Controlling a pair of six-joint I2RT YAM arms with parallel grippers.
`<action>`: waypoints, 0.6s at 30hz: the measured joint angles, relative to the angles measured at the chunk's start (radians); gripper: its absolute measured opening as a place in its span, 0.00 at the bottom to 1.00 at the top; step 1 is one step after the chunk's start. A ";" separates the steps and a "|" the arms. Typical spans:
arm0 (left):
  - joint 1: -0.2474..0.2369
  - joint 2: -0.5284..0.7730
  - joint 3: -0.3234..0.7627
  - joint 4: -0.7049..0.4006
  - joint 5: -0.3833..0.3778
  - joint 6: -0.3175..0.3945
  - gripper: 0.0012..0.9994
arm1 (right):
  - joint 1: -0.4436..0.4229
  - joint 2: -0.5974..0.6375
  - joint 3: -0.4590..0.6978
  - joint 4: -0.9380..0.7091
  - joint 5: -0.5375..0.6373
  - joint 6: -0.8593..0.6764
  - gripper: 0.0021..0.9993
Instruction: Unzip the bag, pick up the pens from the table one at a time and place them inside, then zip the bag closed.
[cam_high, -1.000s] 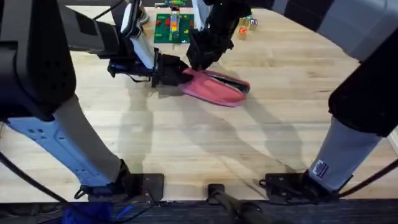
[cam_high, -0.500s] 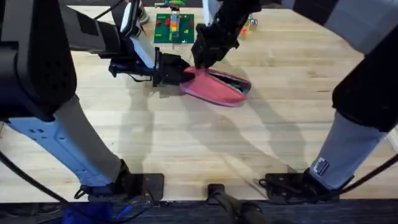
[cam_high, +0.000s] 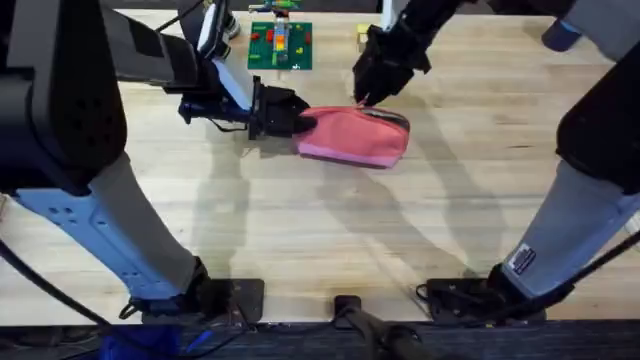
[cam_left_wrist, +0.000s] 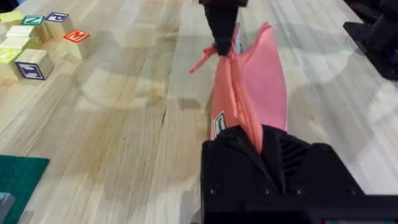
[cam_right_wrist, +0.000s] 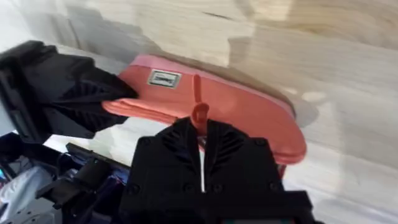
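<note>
Pink fabric pencil pouch (cam_high: 352, 137): end pinched in left jaws (cam_high: 297, 117) as anchor; right jaws (cam_high: 362, 98) pinching zipper pull (cam_right_wrist: 199, 116), drawing it.

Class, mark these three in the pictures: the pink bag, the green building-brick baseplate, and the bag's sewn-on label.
pink bag (cam_high: 350, 140), overhead view, middle of its side panel.
green baseplate (cam_high: 262, 52), overhead view, bare left part.
bag's label (cam_right_wrist: 163, 79), right wrist view, centre of the patch.
</note>
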 joint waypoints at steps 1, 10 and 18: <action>0.000 0.000 0.000 0.000 0.000 0.000 0.04 | -0.009 0.000 0.000 -0.007 0.002 -0.001 0.03; 0.001 0.000 0.000 -0.007 -0.012 -0.001 0.04 | -0.079 0.000 0.000 -0.089 0.099 -0.038 0.03; -0.001 0.000 0.000 -0.007 -0.011 -0.001 0.04 | -0.169 0.000 0.000 -0.116 0.193 -0.060 0.03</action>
